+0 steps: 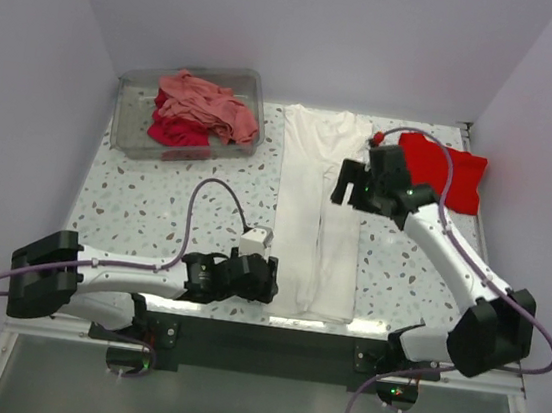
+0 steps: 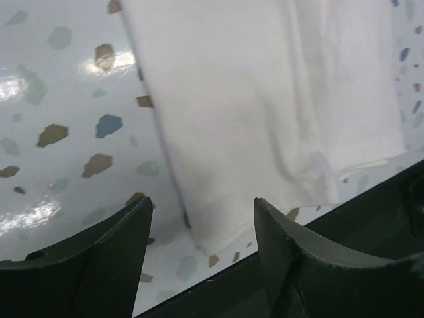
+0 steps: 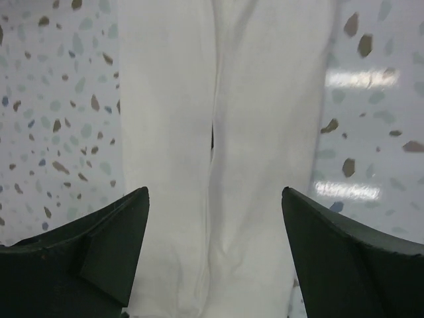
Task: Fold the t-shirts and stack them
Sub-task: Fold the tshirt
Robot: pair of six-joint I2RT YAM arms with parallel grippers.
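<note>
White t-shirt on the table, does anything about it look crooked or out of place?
Mostly tidy: the white t-shirt lies straight, its sides folded to the middle. Only its near end sits right at the near edge of the table, slightly rippled there.

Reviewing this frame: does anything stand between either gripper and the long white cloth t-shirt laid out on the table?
Nothing visible does. The left gripper is open at the near left corner of the long white cloth t-shirt, with only bare speckled table around it. The right gripper hangs open directly above the shirt's middle.
</note>
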